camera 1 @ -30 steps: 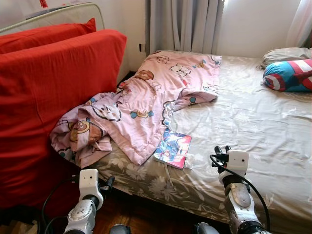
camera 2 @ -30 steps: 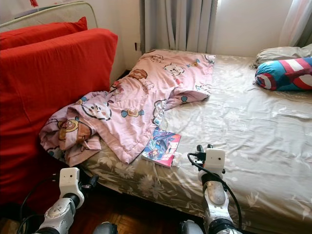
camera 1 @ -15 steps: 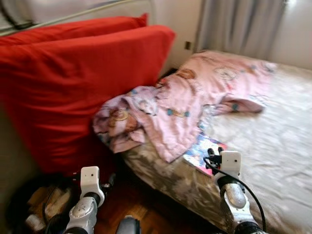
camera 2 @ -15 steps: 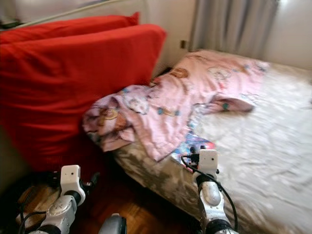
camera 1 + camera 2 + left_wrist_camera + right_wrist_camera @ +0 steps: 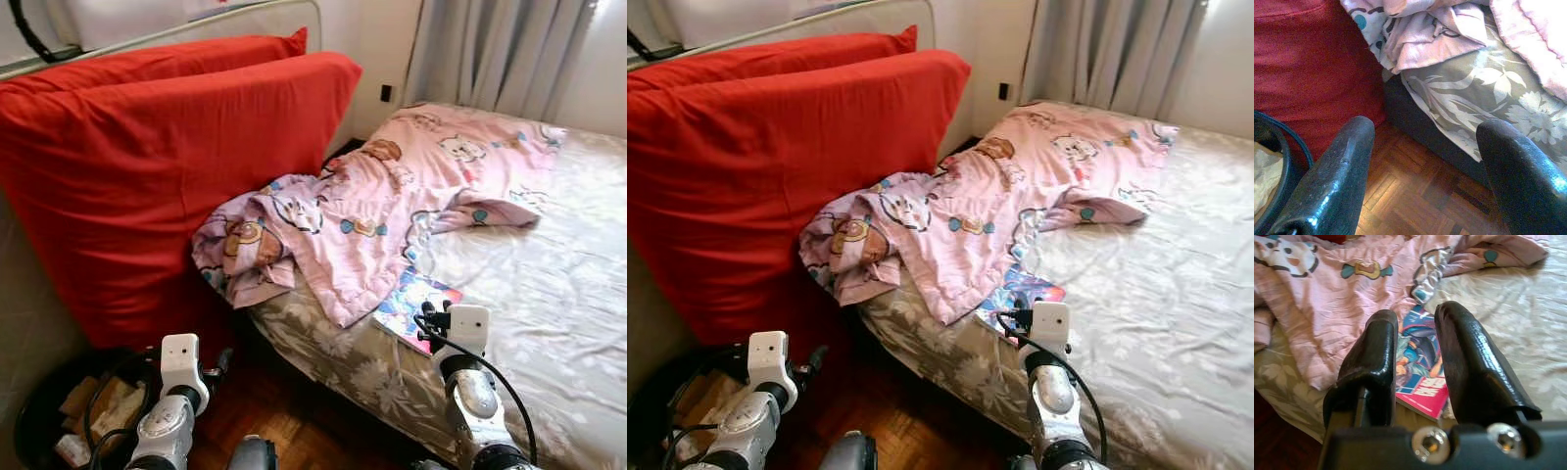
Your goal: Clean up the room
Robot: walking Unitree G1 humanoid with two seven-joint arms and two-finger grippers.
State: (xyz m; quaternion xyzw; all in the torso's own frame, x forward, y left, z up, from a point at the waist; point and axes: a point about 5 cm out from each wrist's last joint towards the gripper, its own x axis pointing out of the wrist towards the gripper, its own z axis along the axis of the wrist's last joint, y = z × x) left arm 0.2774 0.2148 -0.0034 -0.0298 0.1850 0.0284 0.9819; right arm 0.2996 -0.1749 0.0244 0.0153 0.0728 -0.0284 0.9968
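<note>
Nearest is dark parquet floor (image 5: 1415, 196), and at the robot's left a round black bin (image 5: 39, 411) with crumpled paper inside. The left pincer (image 5: 1425, 161) hangs low over the floor beside the bed, its two fingers spread wide and holding nothing. The right pincer (image 5: 1415, 347) hovers over the near edge of the bed (image 5: 549, 294), fingers only a little apart and empty, just above one comic book (image 5: 1422, 367) lying flat on the grey flowered sheet. The book's far corner is tucked under the hem of one pink cartoon blanket (image 5: 392, 196), which lies rumpled across the bed's left side and spills over its edge. Left of the bed, two big red cushions (image 5: 167, 166) stand upright, one behind the other, the blanket bunched against the front one. Behind the bed hang grey curtains (image 5: 500, 54).

Compared with half a second ago, the view is sharp rather than blurred, and a second ago it faced further right, taking in the pillows at the bed's head.
</note>
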